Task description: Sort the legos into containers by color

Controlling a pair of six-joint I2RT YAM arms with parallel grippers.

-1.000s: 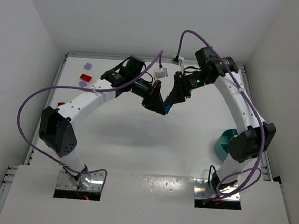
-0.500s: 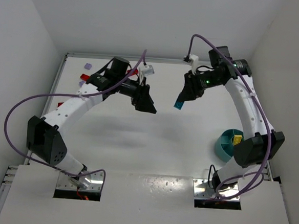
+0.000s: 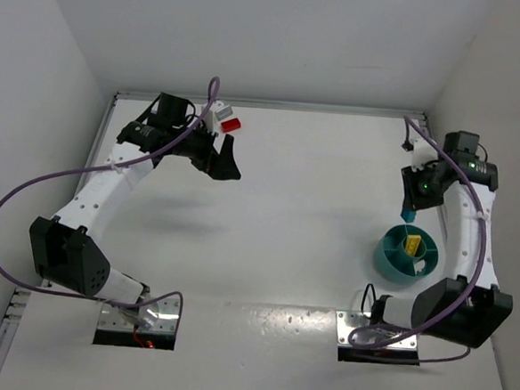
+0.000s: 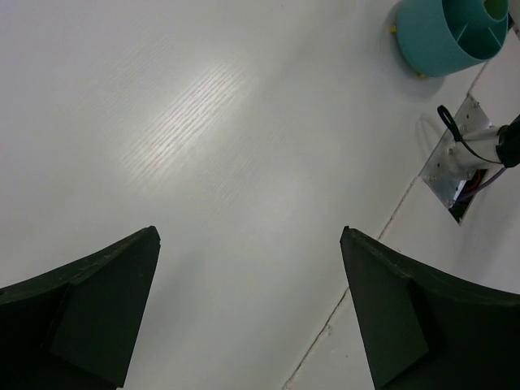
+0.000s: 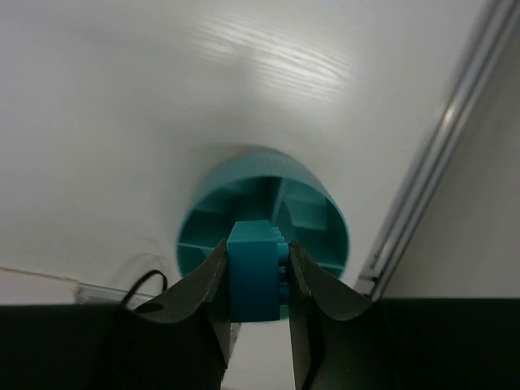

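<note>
From above, the left arm reaches toward the far left of the table point(image 3: 313, 208), and the left gripper point(image 3: 223, 162) hangs over bare surface with its jaws spread and nothing in them. Just beyond it, near the back edge, is a small red piece that looks like a red brick point(image 3: 232, 123), though at this size it is hard to tell whether it lies on the table or sits on the wrist. On the right side, the right gripper point(image 3: 409, 209) points down with a cyan brick point(image 3: 408, 212) pinched at its tip. It hangs just behind the far rim of the teal dish point(image 3: 389, 262), which stands near the table's right edge. A yellow brick point(image 3: 411, 244) lies in one of the dish's compartments. From the left wrist, the two dark fingers point(image 4: 85, 313) stand wide apart at the bottom corners with only white table between them. The teal dish shows far off at the top right, well apart from this gripper, and the right arm's mounting plate point(image 4: 455, 175) lies beside it. From the right wrist, the fingers are closed narrowly on the cyan brick, studs to one side, gripping it by its studded face and the face opposite. The teal dish lies directly beyond the brick, its dividing walls and compartments visible, with the brick above the dish and not touching it.
</note>
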